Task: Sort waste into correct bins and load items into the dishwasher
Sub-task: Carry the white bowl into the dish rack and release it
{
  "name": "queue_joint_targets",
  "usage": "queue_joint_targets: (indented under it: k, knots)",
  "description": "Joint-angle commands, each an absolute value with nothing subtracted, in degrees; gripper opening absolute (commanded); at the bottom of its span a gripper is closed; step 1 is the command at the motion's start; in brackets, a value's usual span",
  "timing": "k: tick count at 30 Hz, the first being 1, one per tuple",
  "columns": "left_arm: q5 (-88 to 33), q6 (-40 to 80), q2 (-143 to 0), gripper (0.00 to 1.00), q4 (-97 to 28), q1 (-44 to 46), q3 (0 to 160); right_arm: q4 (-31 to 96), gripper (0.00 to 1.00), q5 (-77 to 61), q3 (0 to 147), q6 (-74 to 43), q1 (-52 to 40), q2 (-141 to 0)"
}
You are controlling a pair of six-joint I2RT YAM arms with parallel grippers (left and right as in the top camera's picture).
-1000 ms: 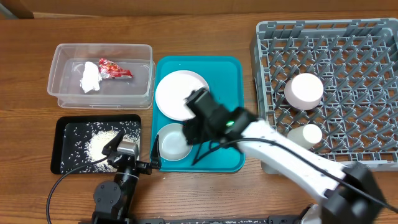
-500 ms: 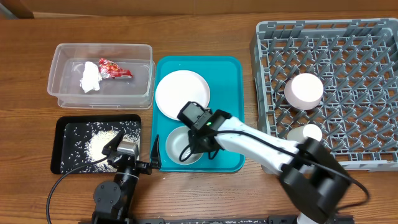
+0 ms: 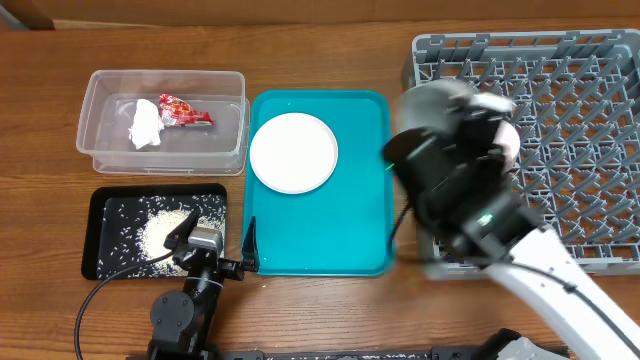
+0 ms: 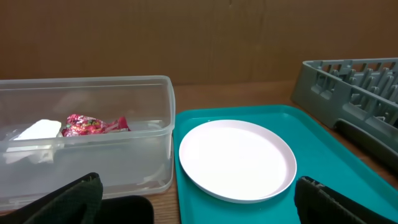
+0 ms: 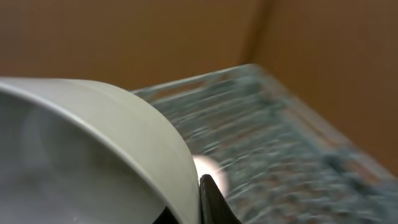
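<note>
My right gripper (image 3: 452,128) is shut on the rim of a pale bowl (image 3: 432,104), held in the air over the left edge of the grey dishwasher rack (image 3: 570,90). In the right wrist view the bowl (image 5: 93,149) fills the left side, with one dark finger (image 5: 211,204) against its rim and the blurred rack (image 5: 273,143) behind. A white plate (image 3: 293,152) lies on the teal tray (image 3: 350,240). My left gripper (image 4: 199,205) stands open low at the tray's near left corner, facing the plate (image 4: 236,158), with nothing between its fingers.
A clear bin (image 3: 100,150) at the back left holds a red wrapper (image 3: 183,112) and a crumpled tissue (image 3: 146,125). A black tray (image 3: 110,215) with scattered rice sits in front of it. A white cup (image 3: 505,140) stands in the rack, partly behind my right arm.
My right gripper shut on the bowl on the tray, lifted it and swung fast to the right, up to the rack's left edge. The left arm stayed still.
</note>
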State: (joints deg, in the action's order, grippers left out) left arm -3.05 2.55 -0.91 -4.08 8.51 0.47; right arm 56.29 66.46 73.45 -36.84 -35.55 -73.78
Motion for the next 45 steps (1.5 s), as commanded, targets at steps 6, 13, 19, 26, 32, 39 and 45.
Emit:
queue_joint_targets:
  k: [6, 13, 19, 26, 32, 39, 45]
  knots:
    - [-3.7, 1.7, -0.5, 1.0, -4.2, 8.2, 0.3, 55.8, 0.04, 72.2, 73.1, -35.6, -8.8, -78.8]
    - [-3.7, 1.7, -0.5, 1.0, -4.2, 8.2, 0.3, 52.2, 0.04, 59.3, 73.1, -32.8, 10.1, -89.1]
    - [-3.7, 1.7, -0.5, 1.0, -4.2, 8.2, 0.3, 48.2, 0.04, 57.3, 73.1, -27.6, 16.1, -96.0]
    - [-3.7, 1.7, -0.5, 1.0, -4.2, 8.2, 0.3, 41.8, 0.04, 58.4, 73.1, -20.8, 15.3, -101.0]
    - [-3.7, 1.7, -0.5, 1.0, -4.2, 8.2, 0.3, 39.8, 0.04, 58.4, 73.1, -18.6, 10.3, -103.1]
    - [-3.7, 1.7, -0.5, 1.0, -4.2, 8.2, 0.3, 36.9, 0.04, 72.2, 73.1, -15.5, 8.2, -103.7]
    - [-3.7, 1.7, -0.5, 1.0, -4.2, 8.2, 0.3, 28.1, 0.04, 80.5, 73.1, -3.7, 11.0, -103.7]
